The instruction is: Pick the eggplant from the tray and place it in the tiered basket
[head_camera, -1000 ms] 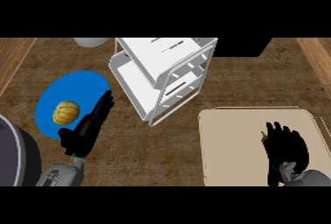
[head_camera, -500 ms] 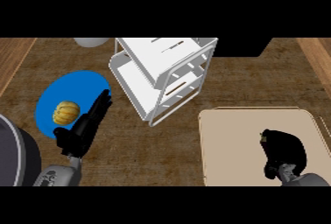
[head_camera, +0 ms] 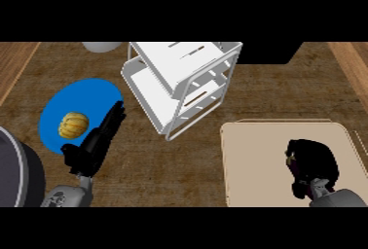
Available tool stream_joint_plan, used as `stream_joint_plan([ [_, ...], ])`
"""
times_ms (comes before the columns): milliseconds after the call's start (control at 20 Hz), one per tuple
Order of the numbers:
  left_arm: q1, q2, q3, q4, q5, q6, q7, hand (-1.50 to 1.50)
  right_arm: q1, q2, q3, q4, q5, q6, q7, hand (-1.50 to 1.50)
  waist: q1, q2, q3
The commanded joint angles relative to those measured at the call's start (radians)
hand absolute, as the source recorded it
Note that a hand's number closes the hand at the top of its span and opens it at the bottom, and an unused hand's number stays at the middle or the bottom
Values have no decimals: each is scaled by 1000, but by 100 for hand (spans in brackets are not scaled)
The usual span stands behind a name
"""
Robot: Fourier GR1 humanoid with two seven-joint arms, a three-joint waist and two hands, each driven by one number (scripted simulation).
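My right hand [head_camera: 313, 160] curls over the eggplant [head_camera: 290, 160] on the tray [head_camera: 251, 165], hiding most of it. It could slip out on the lift, or clip the tiered basket [head_camera: 183, 82] rim. Left hand [head_camera: 93, 146] rests open.

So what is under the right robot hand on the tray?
The right robot hand is curled over a spot on the flat beige tray. A small greenish-yellow sliver shows at its left edge; it is the stem of the eggplant, most of which is covered.
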Motion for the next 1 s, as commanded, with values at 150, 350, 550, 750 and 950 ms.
stream_joint_plan([
  [150,24,11,26,9,9,0,-4,0,156,281,4,-163,97,-141,431,150,-45,-10,4],
  [350,22,16,43,18,8,11,-13,0,273,422,87,-271,223,-286,630,150,-66,-15,3],
  [550,31,-5,20,16,-5,14,-20,0,345,427,215,-400,398,-355,753,150,-45,-8,4],
  [750,31,13,32,30,10,-16,-38,0,305,429,308,-561,439,-461,767,150,-39,-10,4],
  [950,16,3,12,12,-16,4,-21,0,213,430,388,-660,574,-497,776,150,-26,-10,4],
])
